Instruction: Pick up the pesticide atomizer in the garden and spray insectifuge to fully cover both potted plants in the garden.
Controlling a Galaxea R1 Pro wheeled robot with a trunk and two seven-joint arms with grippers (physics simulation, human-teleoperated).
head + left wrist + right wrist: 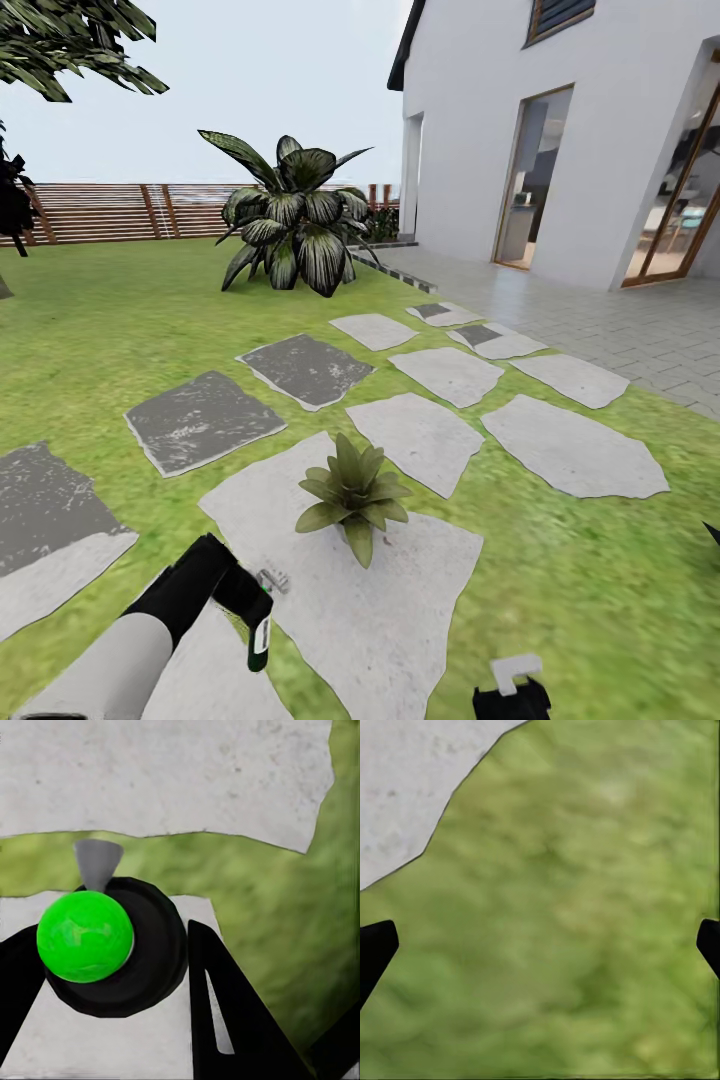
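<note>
While the robot faces a lawn [120, 320] crossed by grey and white stepping stones [420, 435], its left arm reaches in from the lower left of the head view. The left claw [255, 610] is closed around the spray bottle [260, 635], a slim dark bottle with a white label, which hangs downward over a large pale stone [400, 610]. From the left wrist camera, the bottle [112, 949] appears end-on as a dark round body with a bright green disc on it and a grey cone-shaped nozzle, sitting between black fingers [225, 1012].

One small potted plant [352, 492], a low rosette of pointed green leaves, stands on that same pale stone, just beyond the bottle.

The right claw [510, 690] shows at the bottom edge of the head view. Its wrist camera shows the two fingertips [375, 949] spread wide apart over grass, holding nothing.

Farther back stand a big striped-leaf shrub [292, 222], a brown slatted fence [110, 212] and a white house [560, 130].
</note>
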